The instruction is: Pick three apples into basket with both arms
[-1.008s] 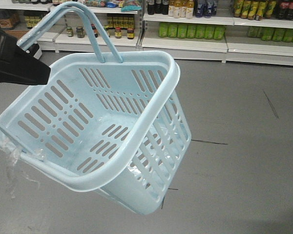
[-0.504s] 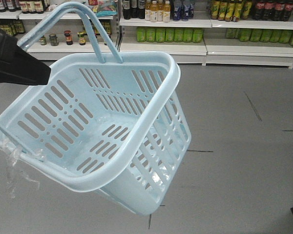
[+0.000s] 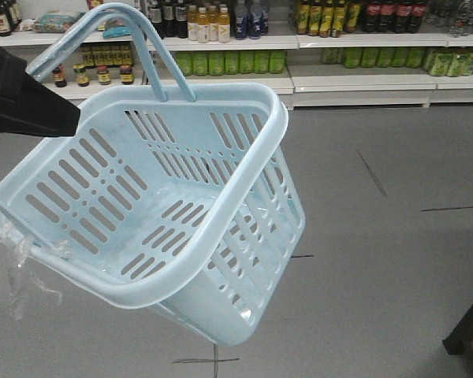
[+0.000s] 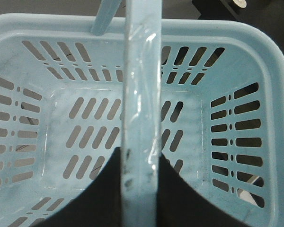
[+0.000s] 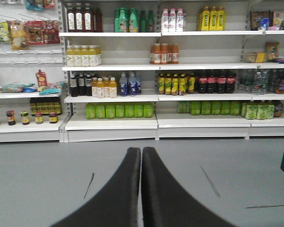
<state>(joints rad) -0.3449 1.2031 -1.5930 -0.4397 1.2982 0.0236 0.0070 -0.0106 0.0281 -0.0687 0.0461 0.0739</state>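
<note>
Front view: basket [image 3: 268,150] hangs tilted and empty. The shelves [image 3: 339,75] behind it have slid left since a second ago, so the base is probably turning. No apples in sight yet.
Left wrist: left gripper [image 4: 141,184] clenched on the handle [image 4: 142,94] over the basket.
Right wrist: right gripper [image 5: 141,161] pressed closed, holding nothing; basket out of view.

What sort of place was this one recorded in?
Probably a supermarket, or a mock-up of one: long white shelves stocked with bottled drinks and jars, and a plastic shopping basket.
</note>
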